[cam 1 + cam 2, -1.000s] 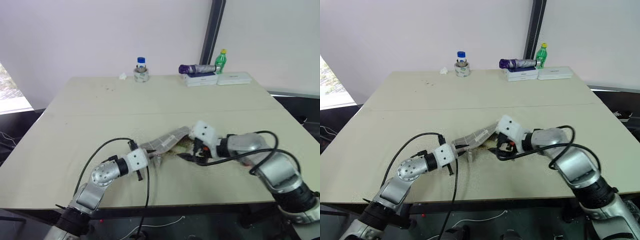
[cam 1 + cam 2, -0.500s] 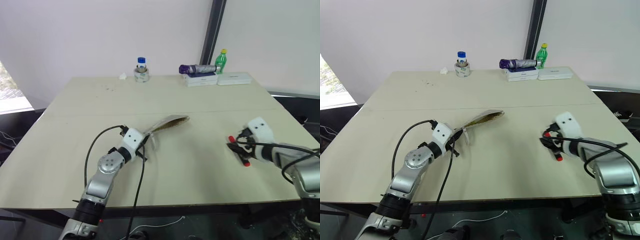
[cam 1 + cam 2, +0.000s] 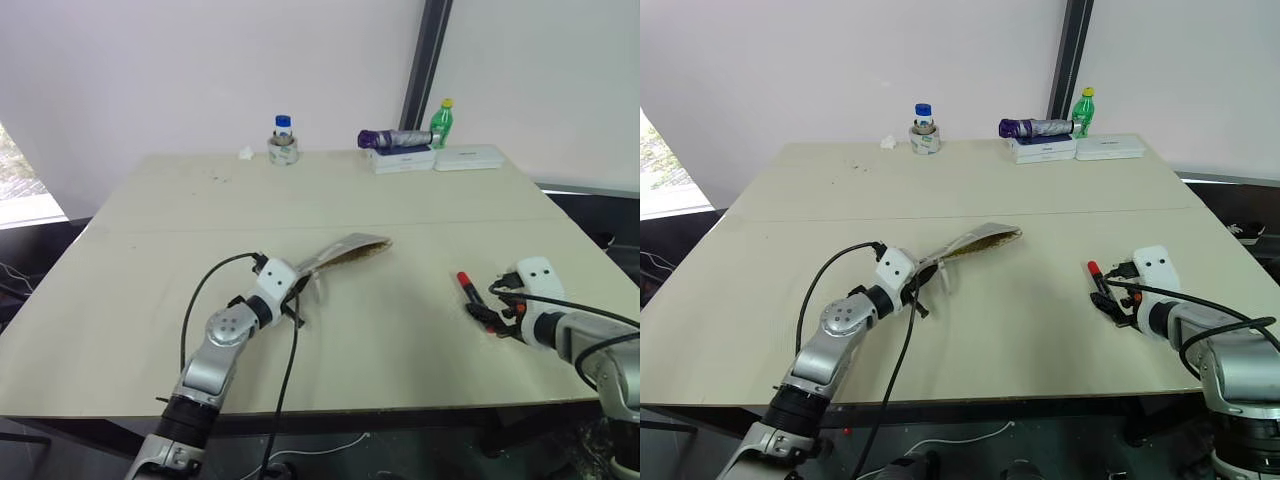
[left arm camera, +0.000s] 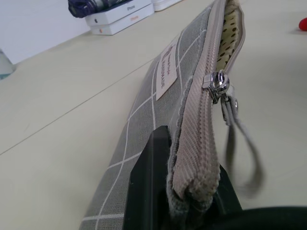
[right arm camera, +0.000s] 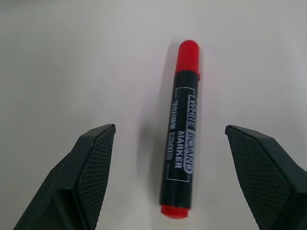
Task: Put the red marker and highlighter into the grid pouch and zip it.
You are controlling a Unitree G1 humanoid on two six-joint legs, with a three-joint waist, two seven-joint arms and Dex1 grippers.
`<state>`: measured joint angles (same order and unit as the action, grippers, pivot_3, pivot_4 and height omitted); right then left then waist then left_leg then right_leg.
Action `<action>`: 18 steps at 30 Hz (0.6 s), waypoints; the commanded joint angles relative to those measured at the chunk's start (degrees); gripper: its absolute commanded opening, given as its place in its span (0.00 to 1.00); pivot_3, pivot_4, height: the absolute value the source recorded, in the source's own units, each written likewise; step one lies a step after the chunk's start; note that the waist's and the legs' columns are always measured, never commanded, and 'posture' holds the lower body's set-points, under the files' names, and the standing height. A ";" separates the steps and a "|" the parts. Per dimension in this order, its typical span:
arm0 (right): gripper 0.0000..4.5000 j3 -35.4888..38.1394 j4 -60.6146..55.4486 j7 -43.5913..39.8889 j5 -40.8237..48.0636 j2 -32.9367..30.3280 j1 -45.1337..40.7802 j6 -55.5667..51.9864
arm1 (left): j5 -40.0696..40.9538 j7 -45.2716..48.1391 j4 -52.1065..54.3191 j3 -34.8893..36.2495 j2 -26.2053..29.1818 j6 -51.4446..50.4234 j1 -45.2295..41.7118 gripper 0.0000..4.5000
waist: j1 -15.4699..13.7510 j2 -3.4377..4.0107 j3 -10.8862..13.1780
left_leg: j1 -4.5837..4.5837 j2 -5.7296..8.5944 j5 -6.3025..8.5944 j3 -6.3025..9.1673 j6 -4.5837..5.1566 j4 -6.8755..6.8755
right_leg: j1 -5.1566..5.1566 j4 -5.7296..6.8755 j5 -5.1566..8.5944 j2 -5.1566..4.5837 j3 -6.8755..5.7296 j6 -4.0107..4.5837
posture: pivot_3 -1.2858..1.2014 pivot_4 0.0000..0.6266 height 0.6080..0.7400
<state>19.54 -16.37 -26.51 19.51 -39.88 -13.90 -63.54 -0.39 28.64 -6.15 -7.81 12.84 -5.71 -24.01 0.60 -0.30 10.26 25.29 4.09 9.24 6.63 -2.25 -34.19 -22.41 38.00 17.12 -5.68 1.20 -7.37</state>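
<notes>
bare desk (image 3: 400,330) lay between the left claw (image 4: 184,191), clamped on the grid pouch (image 3: 345,252) raised mid-desk, and the right claw (image 5: 170,167), spread around the red marker (image 5: 181,129) near the right edge.

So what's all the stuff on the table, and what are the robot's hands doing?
table: one, beige, under everything
grid pouch: one, grey with white lines, mid-table, lifted at one end, zipper part open
red marker: one, red and black, lying flat, right side
small jar: one, blue lid, far edge
green bottle: one, yellow cap, far edge
white boxes: three, far edge, purple thing on top
left gripper: shut on the pouch's end
right gripper: open, fingers either side of the marker
</notes>
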 commanded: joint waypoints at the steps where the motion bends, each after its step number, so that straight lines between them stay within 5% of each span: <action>1: 0.84 -0.17 0.96 2.34 -0.62 1.35 -0.17 0.43 | 1.12 0.36 1.17 -0.04 -0.43 0.99 -0.89 0.00 | 0.02 0.00 0.00 | 0.00 0.00 0.00 0.00 0.00 0.00 | 0.00 0.00 0.00 0.00 -0.01 0.00 | 0.52 0.24 1.00; 3: 0.84 -0.40 2.85 3.57 -1.19 2.21 -0.43 0.84 | 1.18 0.32 1.58 -0.06 -0.44 0.87 -0.67 0.00 | 0.01 0.00 0.00 | 0.00 0.00 0.00 0.00 0.00 0.00 | 0.01 0.00 0.00 0.00 0.00 0.00 | 0.52 0.24 1.00; 5: 0.73 -0.52 3.95 3.84 -1.24 2.28 -0.43 1.21 | 1.27 0.28 1.96 -0.02 -0.39 0.79 -0.39 0.00 | 0.00 0.00 0.00 | -0.01 0.00 0.00 0.00 0.00 0.00 | 0.01 0.00 0.00 0.00 -0.01 0.00 | 0.52 0.24 1.00; 11: 0.08 -1.52 4.48 2.90 -0.87 1.18 -0.71 2.13 | 1.40 0.04 2.78 0.13 -0.19 0.68 0.47 0.00 | 0.06 0.02 -0.01 | -0.02 0.01 0.00 0.00 0.00 0.00 | 0.03 0.00 0.00 0.01 -0.01 0.00 | 0.52 0.24 1.00; 18: 0.08 -10.00 -9.04 -9.65 -1.54 -10.82 -0.20 14.79 | 2.18 0.57 2.85 0.30 -0.15 0.91 0.26 0.00 | 0.10 0.03 -0.01 | -0.01 0.01 0.00 -0.01 0.00 0.01 | -0.01 0.01 0.01 0.03 -0.02 -0.01 | 0.52 0.24 1.00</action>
<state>10.23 -19.51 -32.48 17.50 -48.86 -13.80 -52.76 0.74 28.76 -5.52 -7.82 12.63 -5.71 -23.27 0.70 -0.27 10.25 25.28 4.10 9.24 6.61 -2.25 -34.18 -22.42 38.01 17.13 -5.65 1.18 -7.38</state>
